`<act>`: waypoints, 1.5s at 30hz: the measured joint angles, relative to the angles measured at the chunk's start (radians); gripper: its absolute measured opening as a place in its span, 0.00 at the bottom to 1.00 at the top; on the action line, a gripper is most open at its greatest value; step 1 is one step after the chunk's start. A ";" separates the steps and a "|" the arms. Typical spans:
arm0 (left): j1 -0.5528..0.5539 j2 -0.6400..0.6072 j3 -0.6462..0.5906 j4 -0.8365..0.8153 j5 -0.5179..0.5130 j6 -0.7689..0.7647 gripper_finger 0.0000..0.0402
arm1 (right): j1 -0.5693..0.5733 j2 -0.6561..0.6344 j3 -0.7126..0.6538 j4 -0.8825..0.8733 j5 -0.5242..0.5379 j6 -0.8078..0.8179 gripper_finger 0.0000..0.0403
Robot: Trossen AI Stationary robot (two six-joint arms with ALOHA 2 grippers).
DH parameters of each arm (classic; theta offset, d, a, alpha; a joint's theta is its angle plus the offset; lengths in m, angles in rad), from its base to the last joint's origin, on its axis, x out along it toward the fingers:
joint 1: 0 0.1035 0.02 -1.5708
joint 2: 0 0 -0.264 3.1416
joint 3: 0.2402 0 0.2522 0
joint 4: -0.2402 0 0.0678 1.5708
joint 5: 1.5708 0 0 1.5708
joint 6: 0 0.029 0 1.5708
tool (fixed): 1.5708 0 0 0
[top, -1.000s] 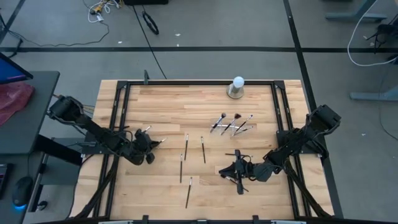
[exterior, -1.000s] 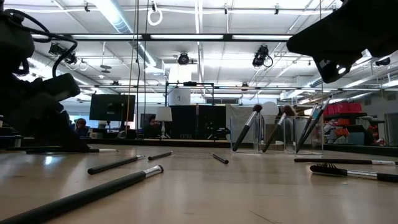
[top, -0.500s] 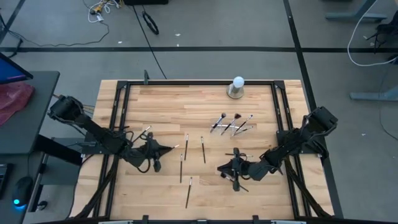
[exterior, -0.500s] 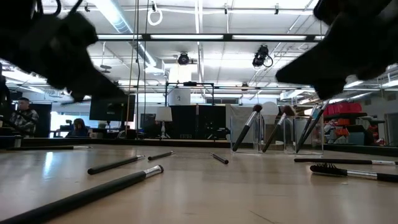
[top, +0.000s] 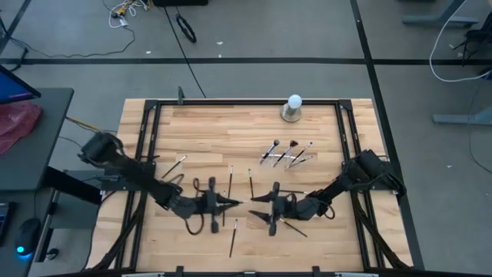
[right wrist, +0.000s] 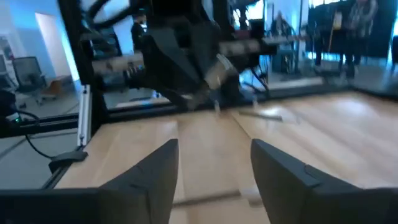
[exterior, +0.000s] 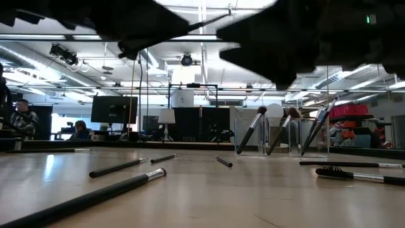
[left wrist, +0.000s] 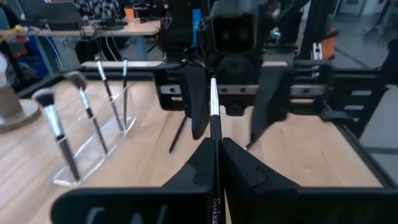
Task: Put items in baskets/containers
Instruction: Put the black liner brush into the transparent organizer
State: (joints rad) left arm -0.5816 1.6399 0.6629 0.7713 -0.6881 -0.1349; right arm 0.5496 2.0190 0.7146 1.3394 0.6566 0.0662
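While left gripper (top: pixel 223 201) clamps brush (left wrist: pixel 214 115), right gripper (top: pixel 260 205) gapes; wood table (top: pixel 215 131); monitors behind.

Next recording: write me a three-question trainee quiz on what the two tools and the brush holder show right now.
1. True or false: the left tool is shut on a brush.
2. Choose one. The right tool is: A) open, facing the left tool above mid-table; B) shut on a brush; C) lowered into the holder.
3. Fill the gap: the brushes in the holder stand with their bristles ___.

Key: 1 true; 2 A; 3 up.
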 joint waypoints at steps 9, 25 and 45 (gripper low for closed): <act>0.000 0.135 0.148 -0.008 -0.024 0.076 0.05 | 0.025 0.002 0.055 -0.007 0.020 -0.059 0.44; 0.000 0.135 0.149 -0.010 0.007 0.072 0.06 | 0.080 -0.011 0.055 -0.010 0.100 -0.115 0.03; 0.030 0.134 0.148 -0.099 0.064 -0.064 0.55 | 0.001 -1.093 0.023 -2.140 0.184 0.953 0.02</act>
State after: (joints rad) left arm -0.5514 1.7741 0.8108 0.6724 -0.6239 -0.1986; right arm 0.5502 0.9256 0.7372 -0.8004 0.8403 1.0187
